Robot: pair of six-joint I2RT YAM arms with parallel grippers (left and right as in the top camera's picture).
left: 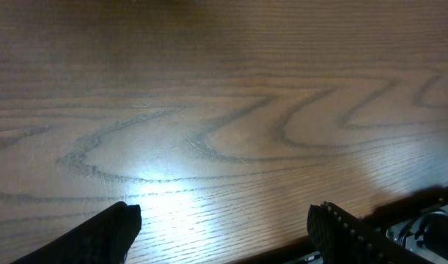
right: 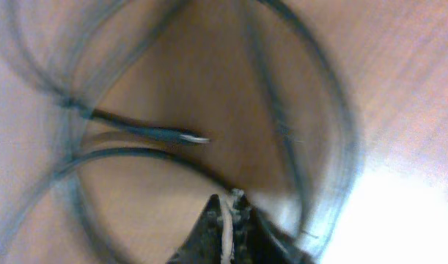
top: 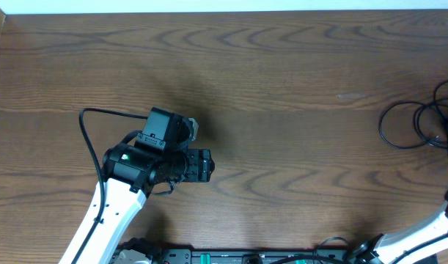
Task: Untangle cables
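- Brown wood-grain table point(top: 282, 73); a pale strip point(top: 224, 6) runs beyond its far edge.
- Overhead shows the black cables point(top: 421, 121) looped at the table's right edge.
- Left wrist: left gripper point(left: 224, 238), jaws wide apart over bare wood.
- Right wrist: right gripper point(right: 227, 220) pinched on a pale strand of the cables, with blurred loops around it.
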